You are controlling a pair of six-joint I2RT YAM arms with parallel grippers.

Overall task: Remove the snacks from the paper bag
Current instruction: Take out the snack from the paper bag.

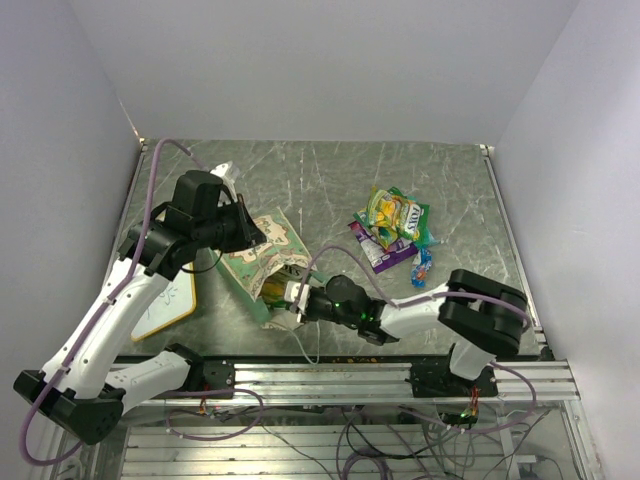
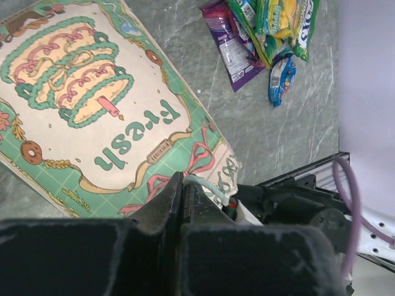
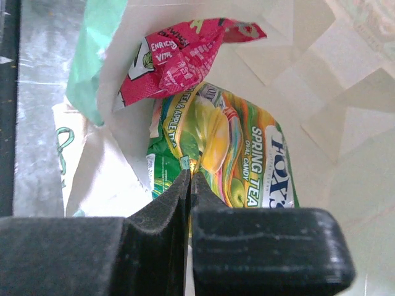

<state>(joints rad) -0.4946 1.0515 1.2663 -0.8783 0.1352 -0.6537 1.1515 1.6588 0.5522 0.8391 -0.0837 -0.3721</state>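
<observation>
The paper bag lies on its side, cream with a green cake print, its mouth towards the arms. My left gripper is shut on the bag's thin pale string handle at the mouth, and it shows in the top view. Inside the mouth, my right gripper is shut on the near edge of a yellow-green snack packet; from above it sits at the bag's opening. A pink packet lies deeper in the bag. Several other snacks lie in a pile on the table to the right.
A wood-framed whiteboard lies at the left beside the bag. The right arm's dark wrist sits close under the left gripper. A metal rail runs along the near edge, and walls close in the table on three sides.
</observation>
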